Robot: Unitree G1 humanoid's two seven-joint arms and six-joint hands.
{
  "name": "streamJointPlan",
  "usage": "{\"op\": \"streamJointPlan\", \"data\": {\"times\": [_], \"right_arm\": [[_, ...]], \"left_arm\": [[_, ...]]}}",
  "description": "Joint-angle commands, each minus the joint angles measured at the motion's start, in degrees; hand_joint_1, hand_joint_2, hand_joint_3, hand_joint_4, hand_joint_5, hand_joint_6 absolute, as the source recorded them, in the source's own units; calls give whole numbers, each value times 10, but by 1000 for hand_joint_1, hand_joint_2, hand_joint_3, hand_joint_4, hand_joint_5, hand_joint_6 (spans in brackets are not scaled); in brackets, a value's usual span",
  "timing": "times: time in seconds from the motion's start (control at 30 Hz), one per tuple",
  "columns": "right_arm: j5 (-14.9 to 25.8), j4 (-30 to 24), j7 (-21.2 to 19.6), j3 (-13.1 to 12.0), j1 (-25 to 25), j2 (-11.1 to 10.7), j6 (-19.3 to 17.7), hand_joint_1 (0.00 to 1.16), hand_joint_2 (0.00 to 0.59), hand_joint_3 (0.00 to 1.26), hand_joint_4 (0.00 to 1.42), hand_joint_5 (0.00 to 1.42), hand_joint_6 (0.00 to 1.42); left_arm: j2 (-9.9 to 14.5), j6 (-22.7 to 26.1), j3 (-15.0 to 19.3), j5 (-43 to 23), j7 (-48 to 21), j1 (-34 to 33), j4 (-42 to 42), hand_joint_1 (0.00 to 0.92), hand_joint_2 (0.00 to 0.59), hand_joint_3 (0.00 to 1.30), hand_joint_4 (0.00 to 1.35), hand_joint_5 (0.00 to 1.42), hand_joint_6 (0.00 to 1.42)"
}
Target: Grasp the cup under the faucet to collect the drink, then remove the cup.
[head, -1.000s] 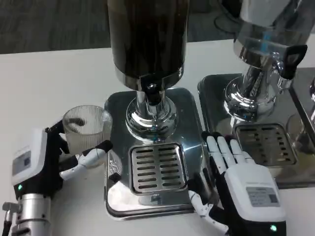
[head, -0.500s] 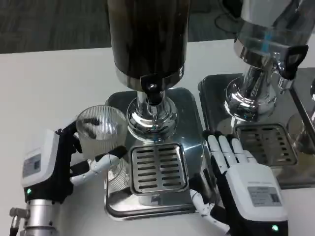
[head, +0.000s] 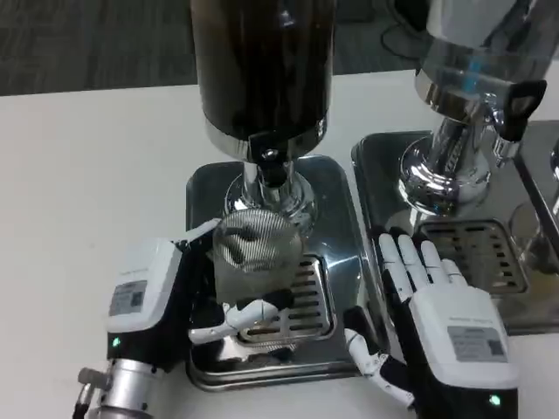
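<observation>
A clear ribbed glass cup [head: 253, 253] stands over the slotted drip grate [head: 301, 301] of the middle dispenser, just below its faucet [head: 269, 164]. My left hand [head: 175, 301] grips the cup from its left side, fingers curled around the front. The cup looks empty. My right hand [head: 437, 305] lies flat with fingers stretched out, on the right edge of the chrome drip tray [head: 341, 218], holding nothing.
The dark drink tank [head: 262, 65] rises above the faucet. A second dispenser [head: 472, 96] with its own tray and grate [head: 476, 253] stands at the right. White table [head: 87, 175] spreads to the left.
My left hand has carried the cup rightward from the table's left side onto the drip grate under the faucet. The right hand has barely moved.
</observation>
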Motion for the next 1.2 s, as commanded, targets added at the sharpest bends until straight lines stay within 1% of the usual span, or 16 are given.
{"op": "streamJointPlan", "data": {"times": [0.03, 0.2, 0.3, 0.37, 0.4, 0.43, 0.47, 0.5, 0.57, 0.63, 0.7, 0.8, 0.9, 1.03, 1.13, 1.2], "right_arm": [[4, -1, -7, -5, 12, 8, 8, 227, 424, 0, 0, 0, 69], [-3, -4, -13, -4, 18, 15, 13, 227, 424, 0, 0, 0, 66], [-2, -9, -11, -7, 21, 13, 12, 227, 424, 0, 0, 0, 66], [-1, -11, -10, -8, 24, 11, 11, 227, 424, 0, 0, 0, 66], [-1, -12, -7, -8, 25, 13, 13, 227, 424, 0, 0, 0, 66], [-2, -13, -5, -7, 26, 13, 13, 227, 424, 0, 0, 0, 66], [2, -13, -4, -9, 25, 13, 12, 227, 424, 0, 0, 0, 66], [3, -11, -3, -9, 23, 14, 12, 227, 424, 0, 0, 0, 66], [-1, -11, -4, -8, 20, 12, 9, 227, 424, 0, 0, 0, 66], [-11, -11, -11, -4, 17, 10, 9, 227, 424, 0, 0, 0, 66], [-8, -9, -9, -4, 16, 12, 9, 227, 424, 0, 0, 0, 66], [-1, -6, -7, -8, 15, 13, 8, 227, 424, 0, 0, 0, 66], [-5, -5, -9, -5, 13, 14, 7, 226, 422, 0, 0, 0, 66], [-9, -8, -11, -4, 12, 13, 7, 223, 417, 0, 0, 0, 65], [-22, -13, -35, -4, 20, 12, 9, 220, 416, 0, 0, 0, 65], [-20, -12, -26, -4, 18, 10, 7, 200, 402, 0, 0, 0, 64]], "left_arm": [[-4, 3, -13, 10, 1, -41, 44, 681, 93, 540, 662, 829, 875], [-5, 5, -35, 17, 6, -64, 88, 660, 74, 540, 645, 819, 875], [-7, 3, -48, 19, 8, -69, 100, 608, 58, 526, 645, 811, 865], [-8, 4, -55, 17, 7, -72, 108, 515, 43, 514, 628, 828, 851], [-6, 2, -57, 15, 5, -72, 111, 422, 35, 511, 627, 837, 822], [-3, -2, -58, 11, 0, -71, 113, 246, 33, 500, 627, 847, 769], [-2, -6, -58, 7, -4, -71, 116, 138, 44, 497, 627, 845, 736], [0, -9, -58, 4, -6, -70, 118, 82, 48, 483, 620, 820, 701], [4, -11, -58, 3, -8, -66, 119, 8, 45, 418, 529, 708, 598], [12, -4, -66, 17, 1, -64, 116, 0, 39, 330, 426, 605, 481], [20, 1, -69, 22, 7, -63, 114, 0, 24, 265, 361, 554, 417], [28, 5, -65, 21, 11, -57, 102, 0, 1, 193, 270, 488, 352], [40, 9, -61, 25, 21, -45, 78, 0, 0, 179, 250, 469, 331], [44, 22, -46, 13, 19, -30, 58, 0, 0, 157, 241, 459, 323], [53, 10, -22, -2, 28, -6, 30, 0, 0, 84, 137, 409, 292], [61, 5, 2, -19, 27, 13, 5, 0, 0, 64, 95, 370, 256]]}}
